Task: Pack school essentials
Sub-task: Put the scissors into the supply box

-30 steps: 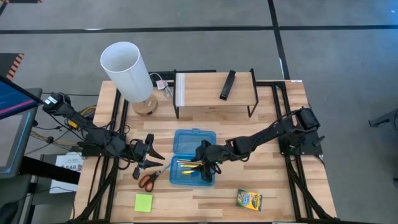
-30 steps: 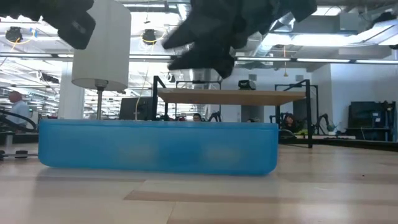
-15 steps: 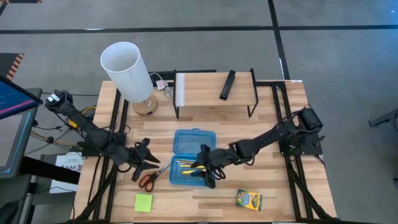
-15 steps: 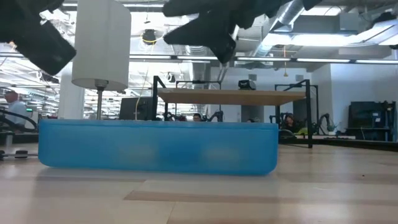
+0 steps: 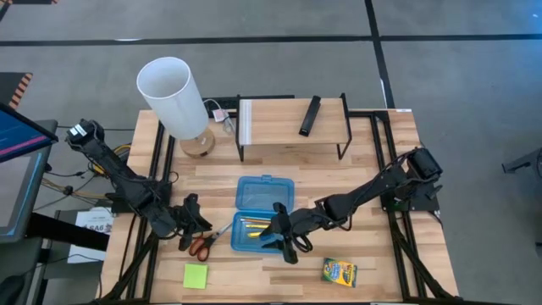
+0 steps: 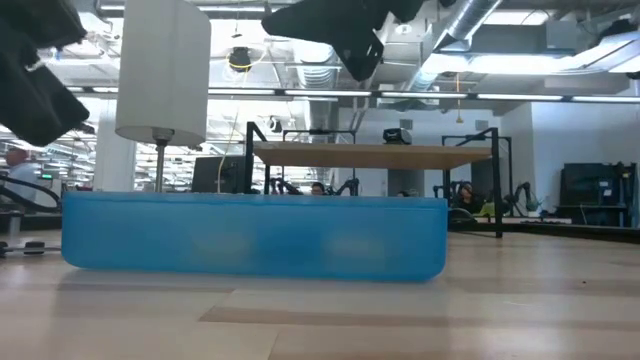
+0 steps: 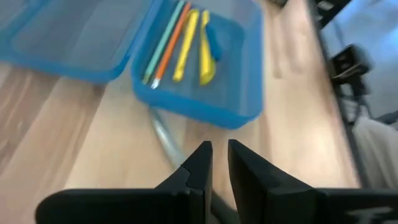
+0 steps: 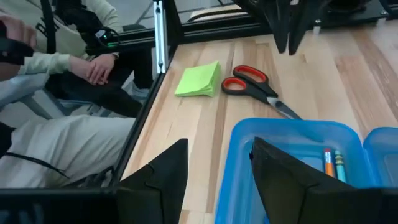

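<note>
The open blue case lies flat at mid-table, with yellow, orange and teal pencils and a small blue eraser in its near tray. The orange-handled scissors lie flat to the left of the case. My left gripper hovers just above them, pointing down, open by a narrow gap. My right gripper hangs open above the case's near rim, touching nothing. The lime-green sticky pad and the crayon box lie flat near the near edge.
A white lamp stands at the far left. A wooden shelf at the far side carries the black remote. A seated person shows beyond the table's near edge. Bare wood lies between the case and the crayon box.
My right gripper has risen a little higher above the case's tray and drawn back toward the near edge, staying open. My left gripper has moved toward the near-left and down, closer to the scissors. The case and the other things have kept still.
</note>
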Available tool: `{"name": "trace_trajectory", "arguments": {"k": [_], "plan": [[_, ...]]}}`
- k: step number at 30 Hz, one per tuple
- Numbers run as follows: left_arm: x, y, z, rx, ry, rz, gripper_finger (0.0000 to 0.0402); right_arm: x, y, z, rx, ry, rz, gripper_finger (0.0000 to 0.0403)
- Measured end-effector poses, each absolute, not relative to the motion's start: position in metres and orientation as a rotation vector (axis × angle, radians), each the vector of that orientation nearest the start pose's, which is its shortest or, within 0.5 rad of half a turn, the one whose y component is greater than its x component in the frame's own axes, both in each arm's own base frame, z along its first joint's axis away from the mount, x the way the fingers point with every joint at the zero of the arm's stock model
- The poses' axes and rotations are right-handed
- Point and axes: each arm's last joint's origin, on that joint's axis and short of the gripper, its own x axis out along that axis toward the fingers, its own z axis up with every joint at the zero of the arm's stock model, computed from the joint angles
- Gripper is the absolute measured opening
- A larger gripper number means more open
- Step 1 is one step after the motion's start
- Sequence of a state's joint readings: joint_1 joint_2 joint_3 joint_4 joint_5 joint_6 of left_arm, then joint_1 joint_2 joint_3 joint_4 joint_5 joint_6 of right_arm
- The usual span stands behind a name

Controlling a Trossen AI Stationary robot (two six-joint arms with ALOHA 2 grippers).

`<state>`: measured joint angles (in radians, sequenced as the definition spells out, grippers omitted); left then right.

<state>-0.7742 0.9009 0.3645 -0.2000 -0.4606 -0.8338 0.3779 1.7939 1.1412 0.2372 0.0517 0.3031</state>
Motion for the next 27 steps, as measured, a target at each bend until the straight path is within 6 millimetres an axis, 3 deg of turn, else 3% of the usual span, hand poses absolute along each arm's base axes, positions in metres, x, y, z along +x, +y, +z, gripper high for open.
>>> {"name": "trace_trajectory", "arguments": {"k": [11,17,27], "plan": [[0.132,-0.118,0.167,-0.415,0.821,0.079,0.0035,0.367,0.151,0.224,0.209,0.443,0.273,0.019],[0.136,-0.141,0.164,-0.424,0.887,0.097,0.0035,0.366,0.153,0.224,0.208,0.444,0.278,0.0185],[0.149,-0.177,0.159,-0.394,1.148,0.241,0.0035,0.366,0.153,0.224,0.208,0.443,0.278,0.0185]]}}
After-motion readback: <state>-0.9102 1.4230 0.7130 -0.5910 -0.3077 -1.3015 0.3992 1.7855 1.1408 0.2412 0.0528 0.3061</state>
